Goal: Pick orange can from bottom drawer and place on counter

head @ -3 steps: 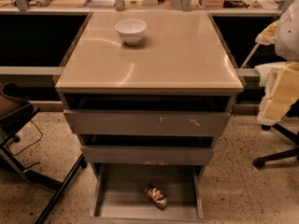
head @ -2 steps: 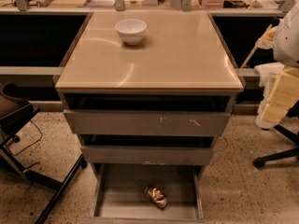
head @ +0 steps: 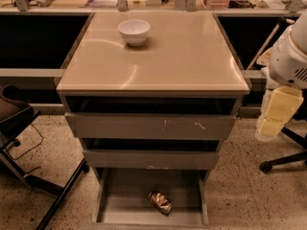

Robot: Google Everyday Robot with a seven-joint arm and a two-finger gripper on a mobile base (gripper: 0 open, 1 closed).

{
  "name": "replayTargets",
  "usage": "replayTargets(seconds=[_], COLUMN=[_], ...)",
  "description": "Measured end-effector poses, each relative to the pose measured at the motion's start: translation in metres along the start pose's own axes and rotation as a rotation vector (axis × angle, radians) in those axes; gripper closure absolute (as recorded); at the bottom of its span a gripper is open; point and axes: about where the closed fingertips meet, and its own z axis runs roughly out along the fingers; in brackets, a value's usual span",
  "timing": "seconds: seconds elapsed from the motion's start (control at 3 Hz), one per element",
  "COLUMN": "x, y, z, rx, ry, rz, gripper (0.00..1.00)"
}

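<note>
One dented orange can (head: 160, 202) is seen in the shallow grey drawer (head: 127, 198), bottom centre; the gripper (head: 275, 118), at right edge, cannot be judged clenched or released.

speckled floor (head: 249, 200), black chair (head: 14, 116) left, gripper (head: 271, 124) at right.

I see a white bowl (head: 134, 31), a scratched grey drawer front (head: 151, 127), and a black chair base (head: 284, 159) below the jaws, far right.
</note>
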Motion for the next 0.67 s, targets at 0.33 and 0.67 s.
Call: replayTargets(seconds=[0.33,0.67], x=[-0.001,-0.012], y=[0.018,0.064], z=[0.018,0.06], rx=[-0.026,-0.084], ry=[-0.011,-0.111], rz=[-0.013,-0.012], gripper=[0.0,0.0])
